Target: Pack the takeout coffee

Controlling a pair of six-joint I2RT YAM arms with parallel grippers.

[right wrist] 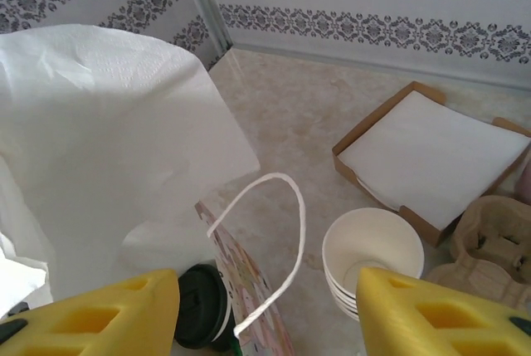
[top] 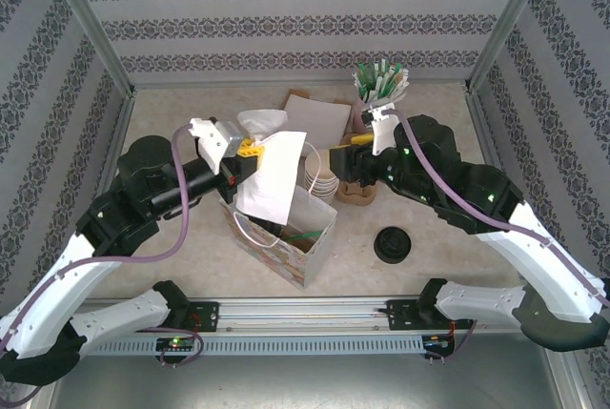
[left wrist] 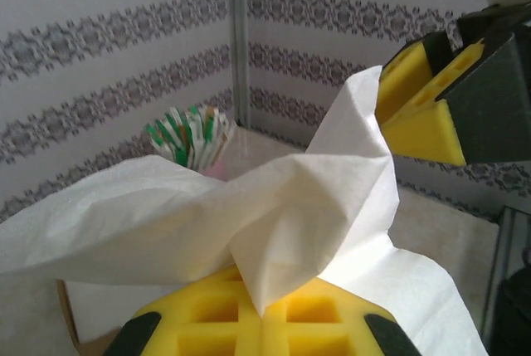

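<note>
Paper bag (top: 310,242) stands open at the near edge. The takeout coffee (right wrist: 197,313) appears to sit inside it, black lid just behind the bag wall. Left gripper (top: 245,153) is clenched on a white napkin (top: 272,175) that hangs over the bag mouth, probably to go in beside the cup. Right gripper (top: 355,142) is released and empty, above the lidless cup stack (right wrist: 372,248), likely standing clear. Beige mottled tabletop (top: 191,256); patterned wallpaper (top: 305,23) on three sides.
</note>
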